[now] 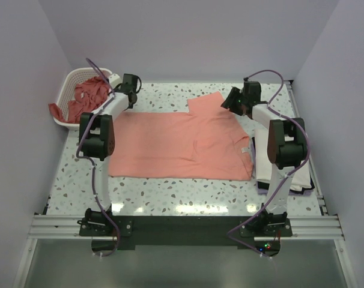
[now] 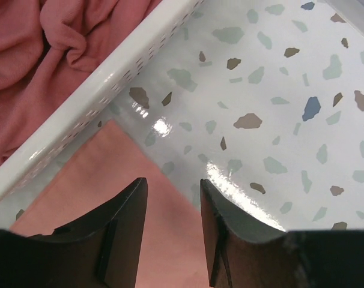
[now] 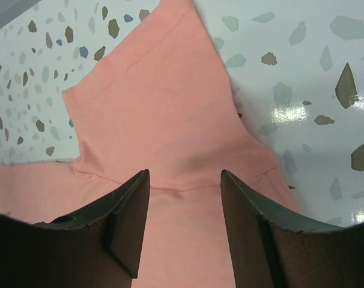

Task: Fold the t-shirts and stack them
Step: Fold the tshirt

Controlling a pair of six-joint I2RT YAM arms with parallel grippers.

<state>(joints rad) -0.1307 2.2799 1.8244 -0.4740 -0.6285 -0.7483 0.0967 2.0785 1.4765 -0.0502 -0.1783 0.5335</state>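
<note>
A salmon-pink t-shirt (image 1: 182, 144) lies spread flat on the speckled table, one sleeve (image 1: 205, 103) pointing to the back. My left gripper (image 1: 133, 96) is open over the shirt's far left corner (image 2: 119, 180), next to the basket. My right gripper (image 1: 232, 101) is open over the sleeve seam (image 3: 170, 180) at the far right of the shirt. Neither gripper holds cloth. Crumpled darker red shirts (image 1: 86, 96) fill the basket, also in the left wrist view (image 2: 44, 42). A folded white t-shirt (image 1: 263, 162) lies at the right, partly under the right arm.
The white lattice basket (image 1: 68, 81) stands at the back left, a shirt hanging over its near rim; its rim (image 2: 110, 78) runs beside the left fingers. Grey walls close in the table on three sides. A dark cloth edge (image 1: 302, 187) shows by the white shirt.
</note>
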